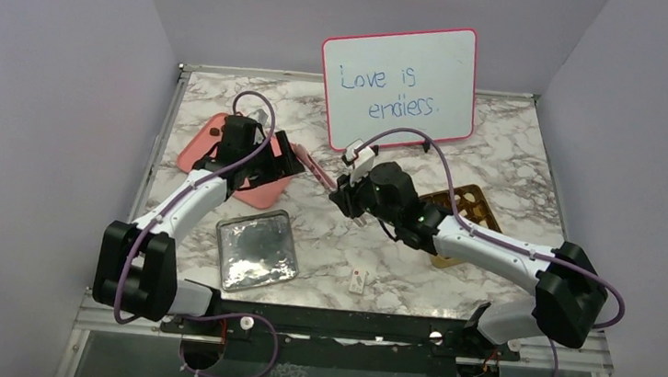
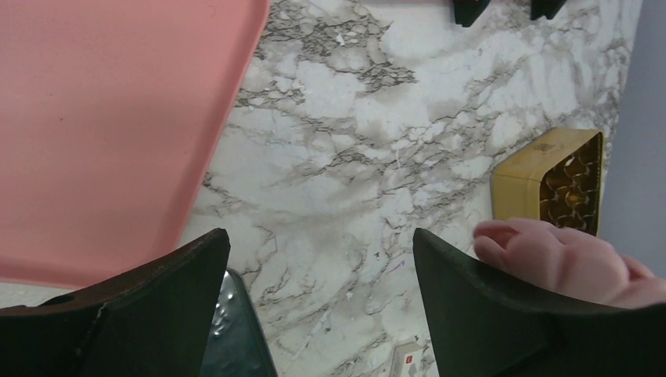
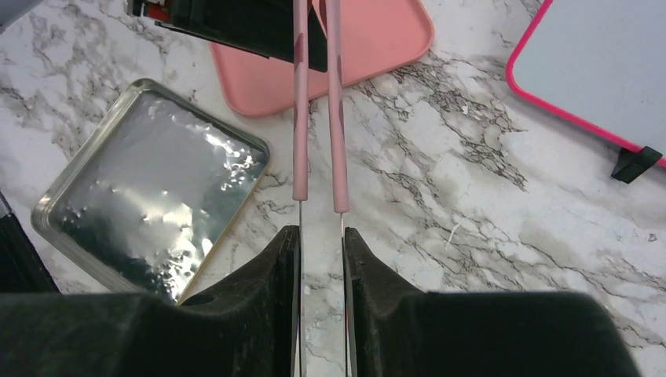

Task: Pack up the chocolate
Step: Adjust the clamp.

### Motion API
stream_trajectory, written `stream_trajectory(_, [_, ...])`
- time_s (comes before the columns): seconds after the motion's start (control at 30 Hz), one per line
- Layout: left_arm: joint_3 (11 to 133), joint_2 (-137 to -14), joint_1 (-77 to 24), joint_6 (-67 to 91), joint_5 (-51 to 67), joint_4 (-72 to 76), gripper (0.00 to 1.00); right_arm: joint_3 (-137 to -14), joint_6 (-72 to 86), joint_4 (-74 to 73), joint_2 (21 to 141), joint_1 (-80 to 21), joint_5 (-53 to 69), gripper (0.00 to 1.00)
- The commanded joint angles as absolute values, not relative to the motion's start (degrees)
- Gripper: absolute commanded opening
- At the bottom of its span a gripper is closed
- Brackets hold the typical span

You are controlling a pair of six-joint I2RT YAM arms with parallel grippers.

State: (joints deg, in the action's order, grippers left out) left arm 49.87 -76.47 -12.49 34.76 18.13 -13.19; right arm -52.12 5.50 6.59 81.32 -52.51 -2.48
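Progress: small brown chocolate pieces can be seen on the pink tray, near its far-left corner. The other parts of the pink tray (image 2: pixel 118 118) that show are bare, and much of it is hidden under the left arm. The gold box (image 2: pixel 534 173), well right of the tray, shows foil cells, but whether they are filled cannot be told. The silver lid (image 3: pixel 149 188) lies off the box, just in front of the tray. Judged: packing is not finished, and closing the box is left to do.

Right pincer (image 3: pixel 320 232): nearly pressed together, pinching the tongs (image 3: pixel 336 118) by their metal end. The pink-sleeved arms point toward the tray's right edge, with nothing visible between them.

Left pincer (image 2: pixel 320 239): spread wide and holding nothing. It hangs over the bare worktop (image 2: pixel 353 141) at the tray's right edge.
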Motion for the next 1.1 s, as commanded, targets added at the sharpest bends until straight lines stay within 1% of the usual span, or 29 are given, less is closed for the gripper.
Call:
stream_trajectory(0.0, [52.3, -77.3, -11.0, 32.5, 13.9, -18.8, 0.88, -54.4, 3.7, 2.8, 81.1, -52.9, -0.9, 0.28])
stream_trajectory(0.07, [53.1, -74.7, -10.4, 32.6, 13.6, -19.3, 0.88, -55.3, 3.5, 0.9, 82.1, -52.9, -1.7, 0.28])
stream_trajectory(0.23, [56.1, -65.2, -10.3, 33.2, 12.0, -19.8, 0.93, -58.7, 3.3, -4.3, 86.7, -52.9, -1.3, 0.28])
stream_trajectory(0.33, [56.5, -62.2, -10.3, 33.7, 12.3, -17.7, 0.95, -61.4, 3.5, -6.6, 89.2, -52.9, -0.3, 0.28])
stream_trajectory(0.53, [55.1, -65.8, -10.3, 30.3, 9.6, -18.5, 0.96, -62.6, 3.7, -4.1, 88.8, -53.4, 3.7, 0.28])
stream_trajectory(0.63, [53.4, -69.2, -10.3, 28.8, 9.3, -18.9, 0.95, -64.0, 3.3, -4.7, 88.6, -53.8, 3.1, 0.27])
stream_trajectory(0.77, [53.2, -72.3, -10.2, 28.1, 5.6, -20.8, 0.93, -64.3, 3.0, -3.7, 87.3, -54.0, 1.6, 0.27])
stream_trajectory(1.07, [50.0, -69.6, -10.2, 29.7, 4.9, -20.9, 0.93, -65.1, 3.2, -4.3, 87.8, -54.0, 0.9, 0.27])
